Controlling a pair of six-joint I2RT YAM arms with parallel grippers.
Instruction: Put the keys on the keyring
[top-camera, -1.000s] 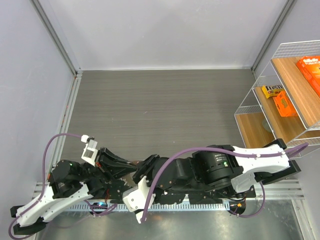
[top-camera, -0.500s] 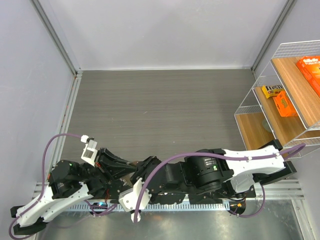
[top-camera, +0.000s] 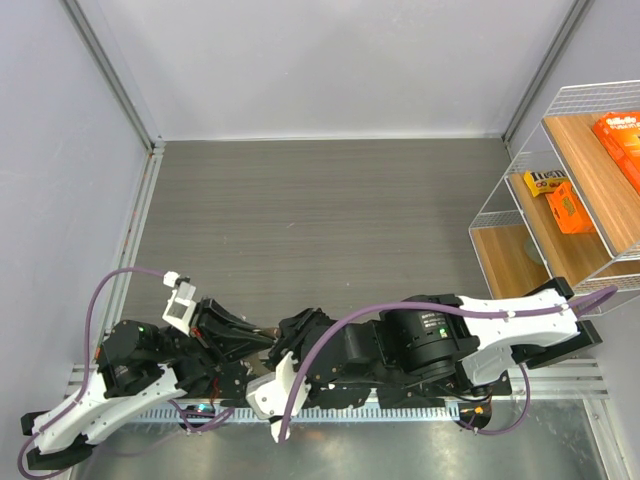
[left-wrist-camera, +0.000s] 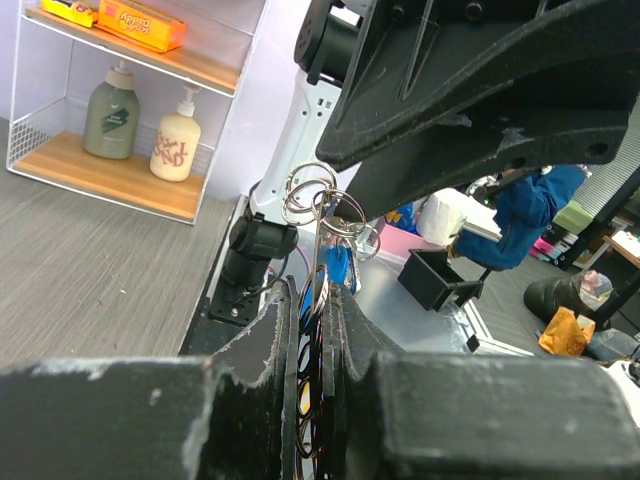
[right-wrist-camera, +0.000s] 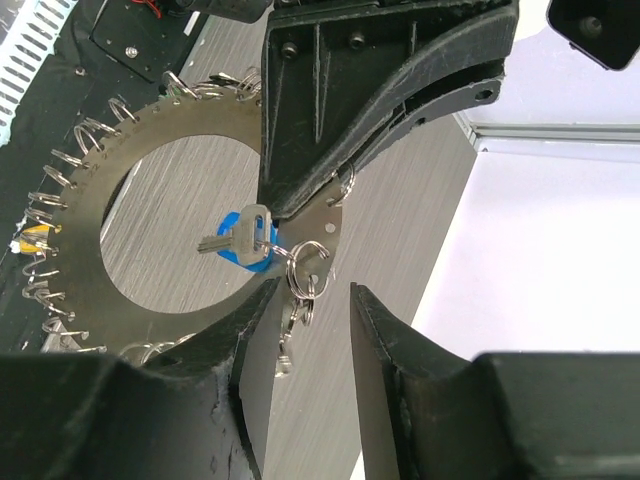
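The keyring (right-wrist-camera: 75, 220) is a flat silvery ring with small split rings all round its rim. My left gripper (left-wrist-camera: 318, 305) is shut on its rim and holds it upright, edge-on in the left wrist view (left-wrist-camera: 321, 245). A blue-headed key (right-wrist-camera: 240, 242) hangs on split rings (right-wrist-camera: 306, 272) at the rim, next to the left fingers (right-wrist-camera: 380, 90). My right gripper (right-wrist-camera: 312, 335) is open, its jaws on either side of those hanging split rings, the left jaw close to them. In the top view both grippers (top-camera: 255, 338) (top-camera: 290, 330) meet near the arm bases and hide the keyring. A yellow-headed key shows on the rim, but no green one.
A wire shelf (top-camera: 560, 200) with orange boxes stands at the right edge of the grey table (top-camera: 320, 220). In the left wrist view the shelf (left-wrist-camera: 120, 175) holds two bottles. Grey walls close in the table's left and far sides.
My right arm swung a little left, then came partly back to the right. My left arm and the keyring have stayed put.
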